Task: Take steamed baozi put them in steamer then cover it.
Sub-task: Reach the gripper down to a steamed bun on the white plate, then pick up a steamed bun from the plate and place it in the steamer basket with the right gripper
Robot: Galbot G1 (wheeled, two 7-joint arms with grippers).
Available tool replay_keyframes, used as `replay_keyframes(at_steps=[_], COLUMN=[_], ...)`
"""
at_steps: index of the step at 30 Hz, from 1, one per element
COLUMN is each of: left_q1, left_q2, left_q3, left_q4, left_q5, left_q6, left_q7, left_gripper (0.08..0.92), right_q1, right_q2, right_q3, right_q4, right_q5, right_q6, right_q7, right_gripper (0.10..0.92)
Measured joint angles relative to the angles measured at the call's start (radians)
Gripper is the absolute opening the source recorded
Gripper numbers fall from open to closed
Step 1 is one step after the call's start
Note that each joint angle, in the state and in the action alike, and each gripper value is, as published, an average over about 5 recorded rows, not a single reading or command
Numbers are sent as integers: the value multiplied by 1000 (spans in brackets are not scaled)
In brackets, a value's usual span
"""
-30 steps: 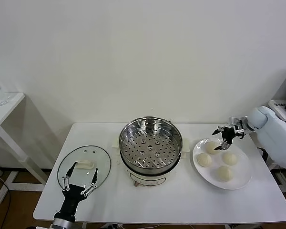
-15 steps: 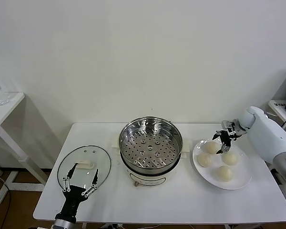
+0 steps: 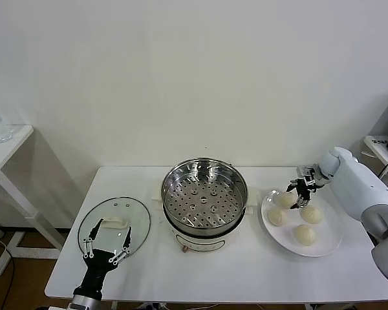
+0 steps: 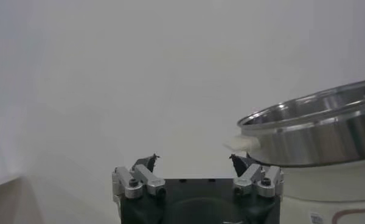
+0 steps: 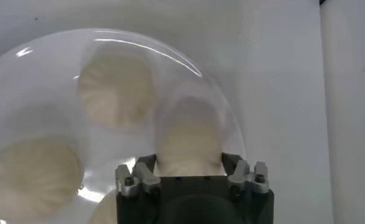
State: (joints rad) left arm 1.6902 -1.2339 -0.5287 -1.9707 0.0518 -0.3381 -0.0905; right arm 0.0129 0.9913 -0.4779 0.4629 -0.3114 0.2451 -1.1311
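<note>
The right tool (image 3: pixel 299 192) is spread over the rear baozi (image 5: pixel 188 143) on the plate (image 3: pixel 330 242), right of the empty steamer (image 3: pixel 205 194). The soft bun could be crushed if gripped hard. The left tool (image 3: pixel 108 248), spread, is parked by the cover (image 3: pixel 114 223).

Pale blue-white rounded arm shells; black end effector (image 3: pixel 301 192) with silver screwed finger links.

You see four buns (image 3: pixel 304 234) on one plate (image 3: pixel 331 239), one pot (image 3: pixel 205 197), and one glass lid (image 3: pixel 113 223).
</note>
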Motion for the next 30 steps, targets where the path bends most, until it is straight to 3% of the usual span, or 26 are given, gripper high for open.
replay_keyframes(at_steps=[8,18,30], left_q1=[-2,-6,6], left_q2=[1,1,1], left_q3=[0,12,10], left_q4=[-11,-19,-38], left_q5=[0,0,0], left_q6=[0,-4,-15], left_q7=[-1,-3,-9], left_gripper=[823,823,823], right_q1=[43,245,499], right_q2=[-56,-142,-52], right_q3=[-80,-296,-504], right_q4=[107,395,612], right_q5=[80,190,252], right_q6=[22,144,304], right_q7=[-22,-66,-116], right_gripper=[679,679,679])
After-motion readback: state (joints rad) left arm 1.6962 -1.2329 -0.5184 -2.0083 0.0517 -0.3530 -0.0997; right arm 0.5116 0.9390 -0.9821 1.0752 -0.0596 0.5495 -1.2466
